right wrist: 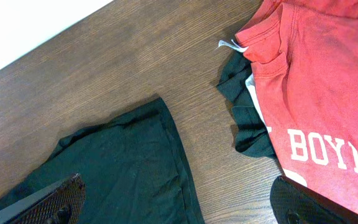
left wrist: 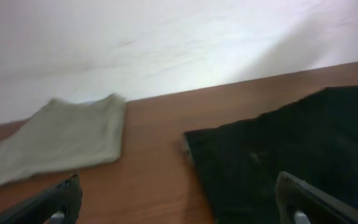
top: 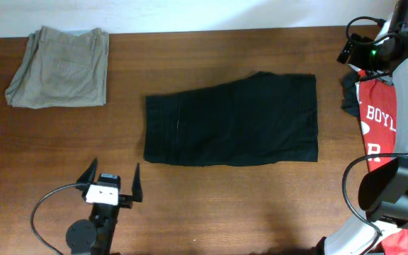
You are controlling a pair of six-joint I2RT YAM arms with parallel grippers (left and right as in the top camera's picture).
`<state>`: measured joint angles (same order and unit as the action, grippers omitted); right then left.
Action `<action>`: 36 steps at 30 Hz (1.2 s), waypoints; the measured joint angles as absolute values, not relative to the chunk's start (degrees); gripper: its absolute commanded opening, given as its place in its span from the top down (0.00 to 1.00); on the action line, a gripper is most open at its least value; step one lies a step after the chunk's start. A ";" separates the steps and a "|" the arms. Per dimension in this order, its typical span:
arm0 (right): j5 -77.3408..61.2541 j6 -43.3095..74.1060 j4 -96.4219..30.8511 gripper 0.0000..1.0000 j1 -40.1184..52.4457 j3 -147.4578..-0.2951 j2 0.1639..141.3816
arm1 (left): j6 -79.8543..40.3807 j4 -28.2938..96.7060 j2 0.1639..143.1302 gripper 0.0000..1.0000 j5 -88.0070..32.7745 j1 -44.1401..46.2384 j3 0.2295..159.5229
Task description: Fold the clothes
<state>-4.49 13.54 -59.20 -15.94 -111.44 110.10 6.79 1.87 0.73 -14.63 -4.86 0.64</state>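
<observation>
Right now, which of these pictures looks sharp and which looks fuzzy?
Left wrist view: soft and blurry, the beige trousers and black shorts lack detail. Right wrist view: crisp, the grain of the table and lettering on the red shirt readable. Overhead view: fairly clear, evenly lit.

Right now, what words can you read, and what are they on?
"BOYL": white letters on the red T-shirt; the word may continue past the picture's edge.
Another white letter below it, in the overhead view: partly hidden, looks like an "R".
White tag at the shirt's collar: too small to read.
</observation>
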 measured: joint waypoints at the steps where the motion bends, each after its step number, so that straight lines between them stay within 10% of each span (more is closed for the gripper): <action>1: -4.47 13.54 -59.16 0.01 -15.94 -111.44 110.10 | 6.20 0.34 0.73 0.01 -16.84 -4.86 0.62; 12: -4.32 13.56 -59.22 0.01 -15.94 -111.44 110.10 | -6.79 -14.22 5.98 0.01 -26.00 -4.86 6.61; 26: -4.32 13.52 -59.22 0.01 -15.94 -111.44 110.10 | 1.17 20.38 65.19 0.01 -51.81 -4.89 66.06; 36: -4.32 13.52 -59.22 0.01 -15.94 -111.44 110.10 | -5.43 54.08 85.62 0.01 -20.45 -1.45 84.25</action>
<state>-4.32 13.52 -59.22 -15.94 -111.44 110.10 -5.43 54.08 85.62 -20.45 -1.45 84.25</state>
